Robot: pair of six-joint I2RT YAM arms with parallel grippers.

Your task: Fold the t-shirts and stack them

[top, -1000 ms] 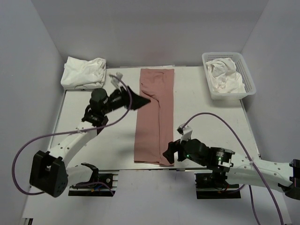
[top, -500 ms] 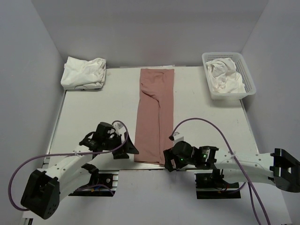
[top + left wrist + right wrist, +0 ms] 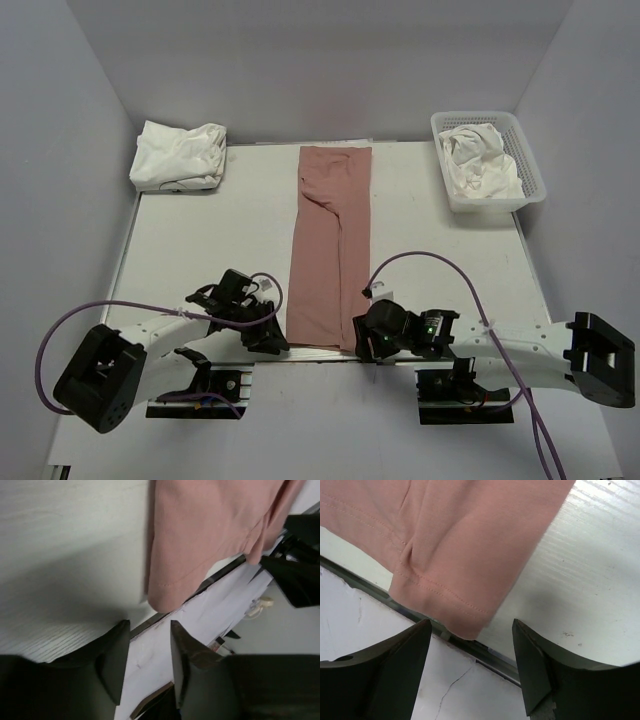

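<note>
A dusty-pink pair of trousers, laid flat in a long narrow strip, runs from the back of the table to its near edge. My left gripper (image 3: 272,335) sits low at the strip's near-left corner. In the left wrist view that gripper (image 3: 149,630) is open, part-way narrowed, and the pink hem corner (image 3: 165,600) lies just beyond its tips, untouched. My right gripper (image 3: 362,340) is at the near-right corner. In the right wrist view it (image 3: 471,630) stands open, and the hem corner (image 3: 465,625) lies at the table edge between its tips. White t-shirts lie crumpled at back left (image 3: 178,155).
A white mesh basket (image 3: 530,185) at back right holds more crumpled white cloth (image 3: 480,160). The table's near edge (image 3: 485,652) runs right under both grippers, with the arm bases just below it. Purple cables loop beside each arm.
My left arm swung from the upper part of the pink strip down to its near-left corner. The right gripper shifted down to the near-right corner. Both sets of jaws have narrowed.
</note>
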